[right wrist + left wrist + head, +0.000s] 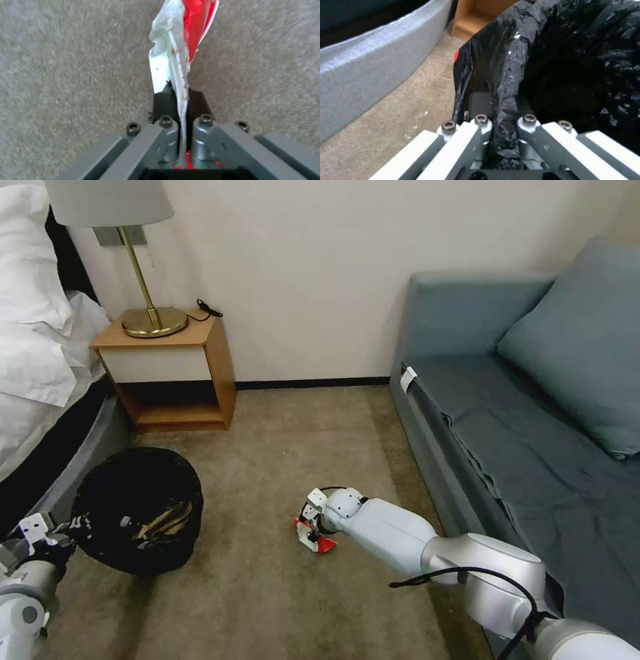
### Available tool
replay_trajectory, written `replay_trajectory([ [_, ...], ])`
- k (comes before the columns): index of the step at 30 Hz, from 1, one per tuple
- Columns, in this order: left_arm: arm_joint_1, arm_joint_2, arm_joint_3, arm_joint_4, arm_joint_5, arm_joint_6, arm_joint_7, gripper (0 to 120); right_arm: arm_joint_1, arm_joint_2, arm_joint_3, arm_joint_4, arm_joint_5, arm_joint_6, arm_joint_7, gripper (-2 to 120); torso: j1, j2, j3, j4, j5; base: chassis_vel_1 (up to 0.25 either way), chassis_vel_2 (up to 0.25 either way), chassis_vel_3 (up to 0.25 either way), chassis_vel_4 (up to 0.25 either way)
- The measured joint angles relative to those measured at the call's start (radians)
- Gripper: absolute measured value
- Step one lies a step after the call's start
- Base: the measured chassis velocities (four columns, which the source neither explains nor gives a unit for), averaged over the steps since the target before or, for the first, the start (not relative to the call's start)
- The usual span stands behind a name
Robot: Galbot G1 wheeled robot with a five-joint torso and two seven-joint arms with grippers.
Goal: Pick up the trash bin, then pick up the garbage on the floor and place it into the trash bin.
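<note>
Pretty clearly mid-task, on the garbage-collecting step. Bin (137, 510) already up, lower left of the head view, hanging off the left gripper (63, 532), tilted so the mouth faces the camera. In the left wrist view, fingers (480, 103) pinched tight on the rim and liner (506, 82), no gap at all.

Over at lower centre of the head view, right gripper (312, 530) down at the carpet (267, 460), fingers (164, 101) closed hard on the red-and-white wrapper (181, 37), which sticks out past the tips. Can't tell if quite clear of the floor.

Next move, probably: lift, swing left across the gap to the bin mouth, release above it. Flimsy wrapper, so might flop or snag on the liner edge.

Inside the bin: something yellowish-brown (167, 520) lying against the lower right wall, maybe wrapper or cardboard, hard to say. Rest of the interior dark apart from a small whitish-grey item to the left of it and a greyish bit below.
</note>
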Motion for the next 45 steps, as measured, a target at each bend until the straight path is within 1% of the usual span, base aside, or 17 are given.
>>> replay_trajectory([
  [7,-0.006,0.009,0.019,-0.003,-0.002,0.01,-0.003,3,0.01,-0.057,0.084,0.125,0.032,-0.011,0.064,0,0.0,0.0,0.0,0.0,0.0001,0.0,0.0,0.0,0.0],
  [11,-0.018,0.013,0.04,-0.001,-0.009,0.027,-0.008,3,0.044,-0.114,0.153,0.272,0.1,-0.04,0.112,0,0.0,0.0,0.0,0.0001,0.0,0.0,0.0,0.0,0.0],
  [12,-0.018,0.013,0.04,-0.001,-0.009,0.027,-0.008,3,0.044,-0.114,0.153,0.272,0.1,-0.04,0.112,0,0.0,0.0,0.0,0.0001,0.0,0.0,0.0,0.0,0.0],
  [15,-0.025,0.018,0.059,-0.003,-0.01,0.035,-0.01,3,0.059,-0.158,0.194,0.381,0.152,-0.055,0.157,0,0.0,0.0,0.0,-0.0001,0.0001,0.0,0.0,0.0,0.0],
  [17,-0.026,0.02,0.063,-0.003,-0.01,0.036,-0.01,3,0.06,-0.168,0.202,0.404,0.161,-0.056,0.168,0,0.0,0.0,0.0,0.0,0.0002,0.0,0.0,0.0,0.0],
  [18,-0.029,0.026,0.08,-0.002,-0.011,0.04,-0.009,3,0.061,-0.2,0.229,0.482,0.184,-0.06,0.196,0,0.0,0.0,0.0,-0.0001,0.0001,0.0,0.0,0.0,0.0],
  [21,-0.032,0.035,0.103,0.005,-0.013,0.045,-0.007,3,0.055,-0.23,0.272,0.57,0.205,-0.045,0.217,0,0.0,0.0,0.0,-0.0001,0.0,0.0,0.0,0.0,0.0],
  [22,-0.032,0.035,0.103,0.005,-0.013,0.045,-0.007,3,0.055,-0.23,0.272,0.57,0.205,-0.045,0.217,0,0.0,0.0,0.0,-0.0001,0.0,0.0,0.0,0.0,0.0],
  [23,-0.034,0.041,0.123,0.012,-0.016,0.054,-0.006,3,0.046,-0.245,0.305,0.634,0.218,-0.026,0.231,0,0.0,0.0,0.0,-0.0002,0.0001,0.0,0.0,0.0,0.0],
  [25,-0.035,0.042,0.127,0.014,-0.016,0.055,-0.006,3,0.045,-0.248,0.31,0.647,0.223,-0.019,0.236,0,0.0,0.0,0.0,-0.0002,0.0,0.0,0.0,0.0,0.0],
  [28,-0.05,0.056,0.163,0.029,-0.017,0.07,-0.005,3,0.045,-0.257,0.346,0.768,0.268,0.034,0.286,0,0.0,0.0,0.0,0.0,0.0,0.0,0.0,0.0,0.0],
  [30,-0.054,0.06,0.17,0.032,-0.018,0.075,-0.005,3,0.048,-0.258,0.348,0.787,0.277,0.043,0.294,0,0.0,0.0,0.0,0.0,-0.0001,0.0,0.0,0.0,0.0],
  [33,-0.078,0.077,0.193,0.043,-0.029,0.094,-0.004,3,0.073,-0.255,0.337,0.865,0.31,0.073,0.316,0,0.0,0.0,0.0,0.0,-0.0001,0.0,0.0,0.0,0.0],
  [35,-0.098,0.09,0.21,0.055,-0.033,0.103,-0.003,3,0.1,-0.243,0.306,0.915,0.333,0.091,0.327,0,0.0,0.0,0.0,-0.0001,-0.0002,0.0,0.0,0.0,0.0],
  [37,-0.103,0.094,0.215,0.059,-0.033,0.105,-0.002,3,0.115,-0.236,0.287,0.934,0.342,0.098,0.33,0,0.0,0.0,0.0,-0.0001,-0.0001,0.0,0.0,0.0,0.0],
  [41,-0.107,0.105,0.223,0.062,-0.04,0.112,0.0,3,0.165,-0.212,0.219,0.983,0.366,0.109,0.333,0,0.0,0.0,0.0,0.0002,-0.0002,0.0,0.0,0.0,0.0],
  [45,-0.107,0.109,0.233,0.051,-0.073,0.13,-0.001,3,0.219,-0.186,0.137,1.024,0.375,0.115,0.331,0,0.0,0.0,0.0,0.0001,-0.0003,0.0,0.0,0.0,0.0],
])
